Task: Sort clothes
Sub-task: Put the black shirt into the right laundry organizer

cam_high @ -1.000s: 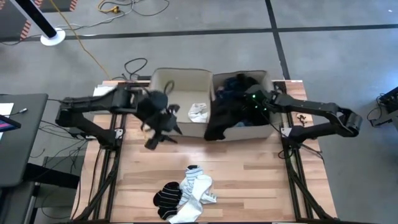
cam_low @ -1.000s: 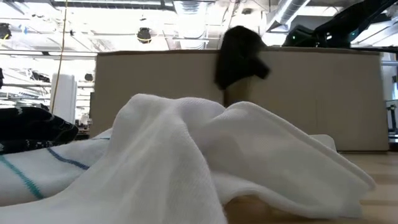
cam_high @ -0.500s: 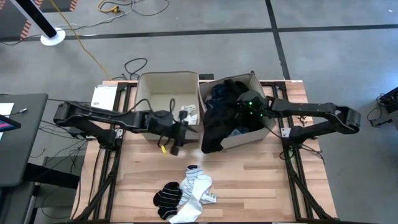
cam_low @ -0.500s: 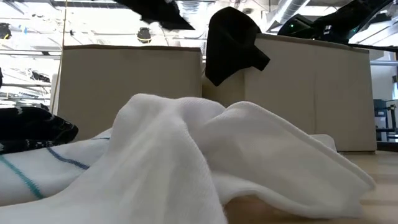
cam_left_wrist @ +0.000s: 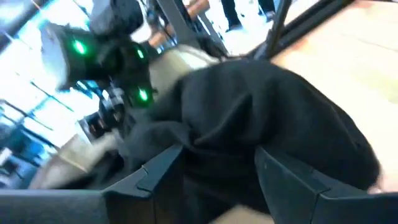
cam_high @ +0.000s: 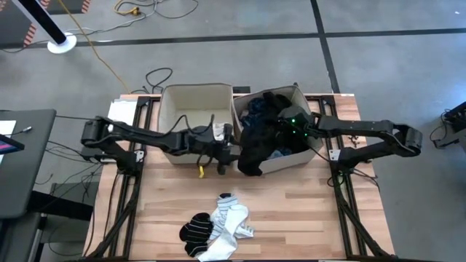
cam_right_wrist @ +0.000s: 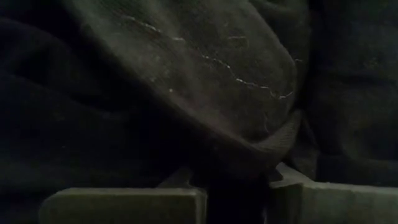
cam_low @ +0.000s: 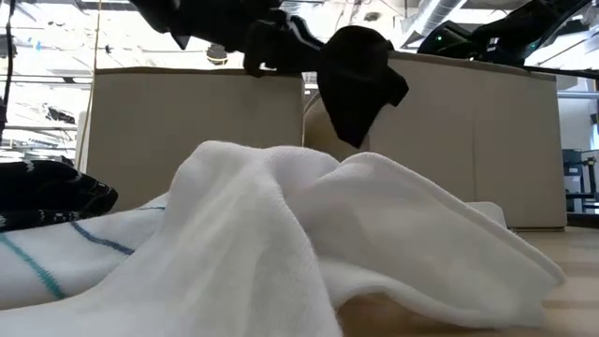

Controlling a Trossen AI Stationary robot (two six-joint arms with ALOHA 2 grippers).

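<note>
Right wrist view is nearly all dark cloth: the right gripper (cam_right_wrist: 233,193) is buried in the black garment (cam_high: 255,142), its fingers pinched on a fold. That garment spills over the front wall of the right beige fabric bin (cam_high: 309,109) and hides most of what lies inside – only patches of blue cloth (cam_high: 256,108) show. Low view is half blocked by a white sock (cam_low: 309,243). The left gripper (cam_high: 227,149) reaches across in front of the left beige fabric bin (cam_high: 171,98), fingers spread around the hanging black garment – contact is hard to make out. A heap of striped and white socks (cam_high: 215,225) lies on the wooden table (cam_high: 306,211), over grey concrete floor (cam_high: 393,65)
</note>
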